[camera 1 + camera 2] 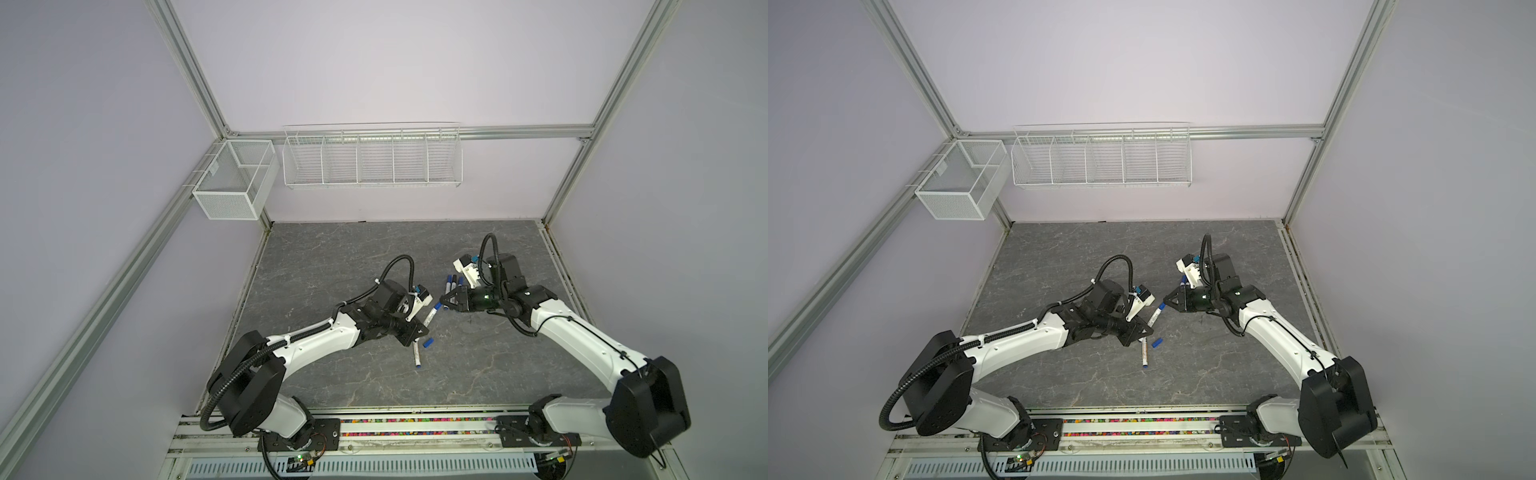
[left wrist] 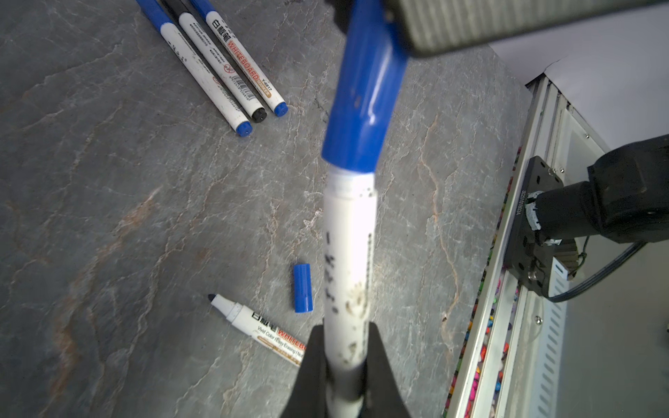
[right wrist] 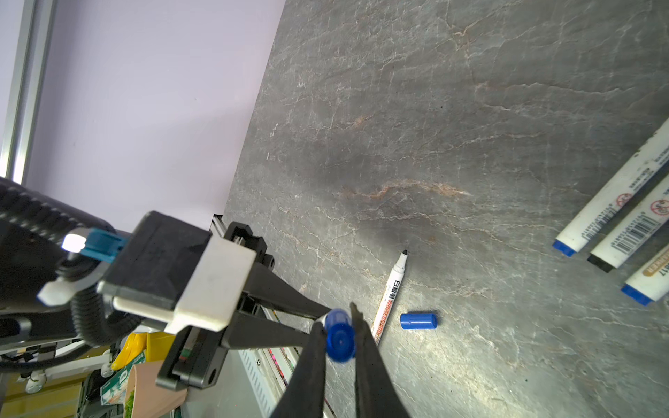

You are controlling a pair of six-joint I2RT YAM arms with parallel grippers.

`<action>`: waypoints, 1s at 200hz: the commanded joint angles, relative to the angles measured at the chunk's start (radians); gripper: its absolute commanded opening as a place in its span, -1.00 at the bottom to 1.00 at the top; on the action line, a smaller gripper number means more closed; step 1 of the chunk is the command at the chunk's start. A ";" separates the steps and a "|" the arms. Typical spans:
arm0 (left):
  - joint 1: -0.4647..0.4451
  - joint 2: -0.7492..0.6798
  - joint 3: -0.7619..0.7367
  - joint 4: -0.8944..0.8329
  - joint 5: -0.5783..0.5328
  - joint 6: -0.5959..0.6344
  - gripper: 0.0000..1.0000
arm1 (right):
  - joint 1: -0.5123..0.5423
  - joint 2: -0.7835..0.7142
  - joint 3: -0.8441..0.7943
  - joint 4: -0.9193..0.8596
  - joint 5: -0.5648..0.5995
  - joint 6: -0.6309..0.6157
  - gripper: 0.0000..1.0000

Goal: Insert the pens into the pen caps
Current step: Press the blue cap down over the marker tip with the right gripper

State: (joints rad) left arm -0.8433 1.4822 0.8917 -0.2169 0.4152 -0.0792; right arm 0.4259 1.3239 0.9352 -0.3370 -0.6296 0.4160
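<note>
Noted: left gripper point(image 2: 345, 334) closed tight round pen point(image 2: 349, 253); right gripper point(image 3: 336, 318) pinched cap point(image 3: 339, 342), sitting askew on it. Risk: off-axis push could jam cap or slide pen through jaws.

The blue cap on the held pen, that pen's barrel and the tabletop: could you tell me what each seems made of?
Blue cap: likely glossy moulded plastic, by its sharp highlights. Pen barrel: smooth white plastic with smudged print. Tabletop: matte grey stone-look surface with pale and rusty veins; real stone or printed laminate, I cannot tell.
</note>
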 commanded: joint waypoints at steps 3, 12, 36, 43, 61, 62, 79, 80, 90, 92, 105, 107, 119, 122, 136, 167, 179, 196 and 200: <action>0.018 -0.025 0.043 0.081 -0.055 0.006 -1.00 | 0.033 0.021 0.002 -0.134 -0.187 -0.048 -0.68; 0.019 -0.028 0.043 0.087 -0.055 0.003 -1.00 | 0.040 0.027 -0.003 -0.136 -0.195 -0.048 -0.68; 0.018 -0.030 0.048 0.106 -0.046 -0.002 -1.00 | 0.057 0.042 -0.012 -0.140 -0.218 -0.049 -0.68; 0.019 -0.030 0.053 0.110 -0.040 -0.002 -1.00 | 0.064 0.044 -0.014 -0.137 -0.222 -0.049 -0.68; 0.019 -0.029 0.065 0.117 -0.025 0.001 -1.00 | 0.081 0.058 -0.018 -0.135 -0.233 -0.049 -0.68; 0.019 -0.029 0.067 0.117 -0.024 0.002 -1.00 | 0.082 0.059 -0.017 -0.135 -0.234 -0.049 -0.68; 0.017 -0.032 0.073 0.125 -0.014 0.010 -1.00 | 0.088 0.077 -0.018 -0.138 -0.241 -0.050 -0.68; 0.018 -0.033 0.075 0.126 -0.014 0.010 -1.00 | 0.089 0.079 -0.018 -0.138 -0.241 -0.051 -0.68; 0.017 -0.036 0.076 0.126 -0.011 0.017 -1.00 | 0.095 0.089 -0.018 -0.141 -0.246 -0.052 -0.68; 0.017 -0.036 0.077 0.126 -0.011 0.019 -1.00 | 0.095 0.089 -0.018 -0.141 -0.248 -0.052 -0.68; 0.017 -0.043 0.078 0.128 -0.010 0.025 -1.00 | 0.103 0.100 -0.016 -0.148 -0.258 -0.056 -0.68; 0.017 -0.044 0.077 0.129 -0.009 0.025 -1.00 | 0.104 0.103 -0.015 -0.149 -0.260 -0.056 -0.68; 0.017 -0.053 0.076 0.137 -0.007 0.029 -1.00 | 0.116 0.111 -0.016 -0.155 -0.271 -0.063 -0.69; 0.016 -0.054 0.075 0.139 -0.009 0.028 -1.00 | 0.119 0.114 -0.017 -0.156 -0.274 -0.064 -0.69; 0.016 -0.062 0.075 0.153 -0.011 0.029 -1.00 | 0.138 0.122 -0.019 -0.161 -0.283 -0.070 -0.69; 0.020 -0.079 0.084 0.209 -0.015 0.024 -1.00 | 0.176 0.143 -0.035 -0.167 -0.283 -0.075 -0.69; 0.023 -0.084 0.077 0.261 -0.012 0.012 -1.00 | 0.184 0.150 -0.041 -0.168 -0.278 -0.076 -0.70; 0.037 -0.084 0.079 0.324 -0.003 -0.022 -1.00 | 0.187 0.154 -0.049 -0.163 -0.282 -0.068 -0.71; 0.041 -0.083 0.083 0.331 0.004 -0.027 -1.00 | 0.186 0.154 -0.049 -0.163 -0.281 -0.068 -0.70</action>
State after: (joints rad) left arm -0.8387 1.4567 0.8902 -0.3946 0.4187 -0.0750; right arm 0.5102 1.4364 0.9421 -0.3099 -0.7036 0.3660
